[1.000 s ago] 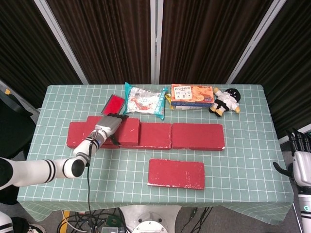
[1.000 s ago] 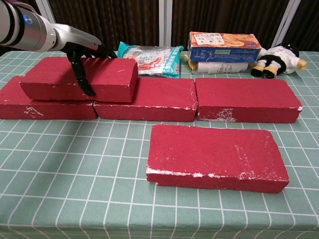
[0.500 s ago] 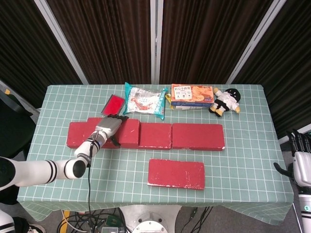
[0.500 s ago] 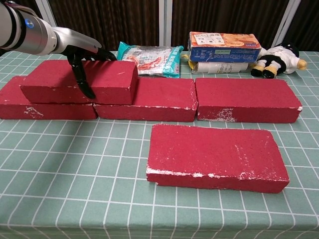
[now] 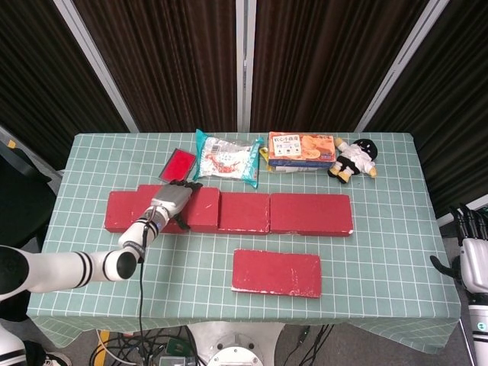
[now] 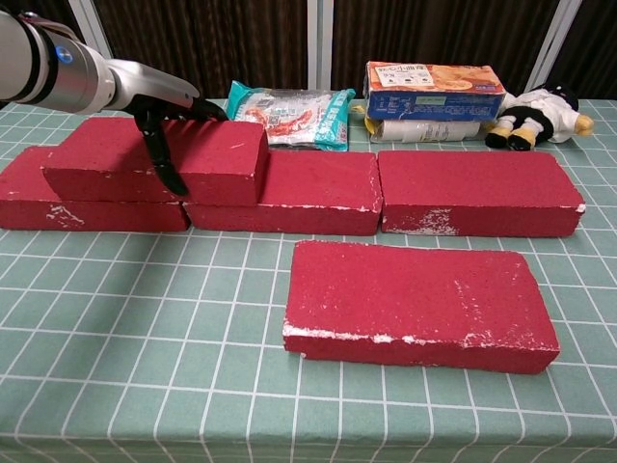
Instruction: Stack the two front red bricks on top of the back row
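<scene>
Your left hand point(image 6: 164, 111) grips the stacked brick point(image 6: 154, 159), fingers over its top and one down its front face; the brick sits on the back row point(image 6: 472, 193), across the left and middle bricks. The front brick point(image 6: 419, 304) lies flat on the table point(image 6: 145, 338), apart from the row. Your right hand point(image 5: 473, 255) hangs off the table's right edge, fingers apart, holding nothing.

One rough rectangular red brick point(image 6: 159, 157) lies flat atop the back row of three red bricks point(image 6: 477, 191), another red brick point(image 6: 419, 302) flat in front.
</scene>
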Available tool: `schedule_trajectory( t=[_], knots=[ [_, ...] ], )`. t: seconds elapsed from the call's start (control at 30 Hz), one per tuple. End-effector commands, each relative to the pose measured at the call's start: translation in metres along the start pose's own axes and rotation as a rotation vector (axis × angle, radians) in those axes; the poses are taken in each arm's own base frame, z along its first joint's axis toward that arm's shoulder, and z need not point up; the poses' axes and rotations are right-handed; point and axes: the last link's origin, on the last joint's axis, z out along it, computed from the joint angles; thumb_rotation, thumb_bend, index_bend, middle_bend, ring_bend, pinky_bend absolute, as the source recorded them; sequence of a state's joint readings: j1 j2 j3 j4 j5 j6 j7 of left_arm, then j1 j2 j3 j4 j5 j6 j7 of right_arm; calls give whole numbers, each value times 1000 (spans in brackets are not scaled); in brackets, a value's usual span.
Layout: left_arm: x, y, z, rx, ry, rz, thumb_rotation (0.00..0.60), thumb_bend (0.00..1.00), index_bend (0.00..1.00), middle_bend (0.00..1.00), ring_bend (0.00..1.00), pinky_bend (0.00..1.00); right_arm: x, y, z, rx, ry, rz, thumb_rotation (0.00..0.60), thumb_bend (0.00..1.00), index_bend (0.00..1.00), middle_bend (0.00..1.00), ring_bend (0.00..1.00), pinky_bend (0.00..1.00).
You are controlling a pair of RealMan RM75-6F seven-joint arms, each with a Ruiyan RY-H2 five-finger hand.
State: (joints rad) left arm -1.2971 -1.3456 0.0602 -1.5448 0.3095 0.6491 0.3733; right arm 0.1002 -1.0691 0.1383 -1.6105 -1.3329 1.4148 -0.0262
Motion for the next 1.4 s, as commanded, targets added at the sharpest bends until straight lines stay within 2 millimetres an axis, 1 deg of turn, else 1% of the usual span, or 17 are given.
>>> schedule_trajectory(
  t=[0.03,0.2,0.47,0.67,0.83,1.03,1.4],
  knots=[
    [2,0,-1,-1,6,-4,600,207,84,100,0,0,0,0,0,0,1,0,600,111,0,0,0,0],
    [4,-1,-2,-1,12,-11,600,206,84,100,0,0,0,-1,0,3,-1,-1,600,111,0,0,0,0],
    [0,-2,0,3,-4,-18,600,206,83,100,0,0,-1,-1,0,1,-4,-3,600,112,0,0,0,0],
    [0,0,1,4,-8,-15,600,205,57,95,0,0,-2,1,1,-5,-10,-3,600,111,0,0,0,0],
    [0,0,0,7,-6,-17,600,193,12,69,0,0,-2,2,1,-6,-10,-1,600,111,0,0,0,0],
    [-2,0,0,2,-8,-27,600,175,0,3,0,0,-3,2,1,-7,-11,-2,600,112,0,0,0,0],
    [-1,0,-2,-18,-3,-30,600,135,0,0,0,0,-2,2,1,-9,-13,-3,600,111,0,0,0,0]
  ],
)
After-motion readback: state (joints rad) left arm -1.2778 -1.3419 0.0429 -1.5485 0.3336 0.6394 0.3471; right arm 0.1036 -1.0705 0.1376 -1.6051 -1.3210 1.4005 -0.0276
